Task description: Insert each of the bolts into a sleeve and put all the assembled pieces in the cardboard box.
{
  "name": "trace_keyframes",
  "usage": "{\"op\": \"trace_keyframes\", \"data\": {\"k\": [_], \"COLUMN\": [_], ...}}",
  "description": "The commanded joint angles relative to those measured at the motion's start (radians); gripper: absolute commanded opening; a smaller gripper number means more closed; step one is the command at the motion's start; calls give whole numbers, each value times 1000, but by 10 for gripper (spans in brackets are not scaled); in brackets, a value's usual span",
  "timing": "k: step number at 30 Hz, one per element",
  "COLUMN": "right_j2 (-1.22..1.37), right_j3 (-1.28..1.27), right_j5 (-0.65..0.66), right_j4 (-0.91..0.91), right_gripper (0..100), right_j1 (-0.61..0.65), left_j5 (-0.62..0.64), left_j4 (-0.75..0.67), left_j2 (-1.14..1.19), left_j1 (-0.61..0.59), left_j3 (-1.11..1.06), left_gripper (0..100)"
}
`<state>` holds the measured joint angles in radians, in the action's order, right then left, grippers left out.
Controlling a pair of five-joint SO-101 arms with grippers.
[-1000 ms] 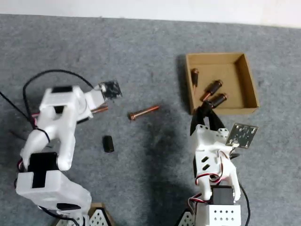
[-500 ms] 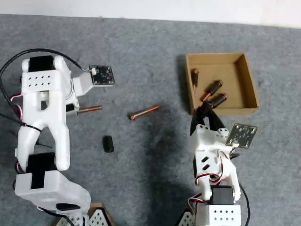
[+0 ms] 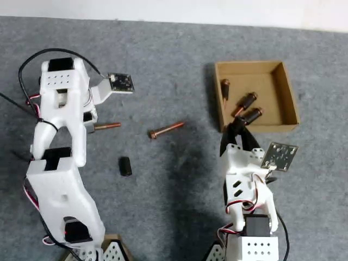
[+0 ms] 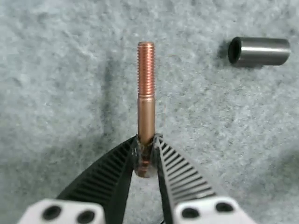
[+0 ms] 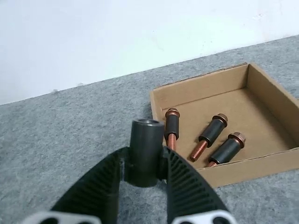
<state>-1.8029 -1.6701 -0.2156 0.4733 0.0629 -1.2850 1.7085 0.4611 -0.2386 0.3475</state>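
Copper bolt (image 4: 145, 93) tight in left pincer (image 4: 145, 139)

No legible text or markings.

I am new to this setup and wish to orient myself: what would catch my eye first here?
The left claw is shut on a copper bolt at its head end, and the right claw grips a dark sleeve. The box, right of centre in the high view, holds three assembled pieces; a spare bolt and a spare sleeve lie loose to its left.
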Motion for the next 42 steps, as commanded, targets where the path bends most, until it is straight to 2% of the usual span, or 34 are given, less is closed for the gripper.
{"op": "trace_keyframes", "data": {"k": [1,3,9,11,13,18,21,23,26,37,42], "right_j2": [-1,-1,-1,-1,-1,-1,-1,-1,-1,-1,-1], "right_j3": [-101,-101,-101,-101,-101,-101,-101,-101,-101,-101,-101], "right_j5": [12,12,12,12,12,12,12,12,12,12,12], "right_j4": [-35,-35,-35,-35,-35,-35,-35,-35,-35,-35,-35], "right_gripper": [6,6,6,6,6,6,6,6,6,6,6], "right_j1": [-5,-5,-5,-5,-5,-5,-5,-5,-5,-5,-5], "left_j5": [118,181,310,440,674,1436,1729,1817,1869,2303,2407], "left_j4": [14,12,9,14,15,25,25,25,26,25,-9], "left_j2": [-18,-18,-18,-18,-18,-8,-8,-8,-7,-8,-7], "left_j1": [-12,-15,-5,18,28,-45,-18,25,70,68,64], "left_j3": [59,59,61,61,51,33,28,31,19,-91,-110], "left_gripper": [155,207,213,213,213,216,215,214,213,218,218]}}
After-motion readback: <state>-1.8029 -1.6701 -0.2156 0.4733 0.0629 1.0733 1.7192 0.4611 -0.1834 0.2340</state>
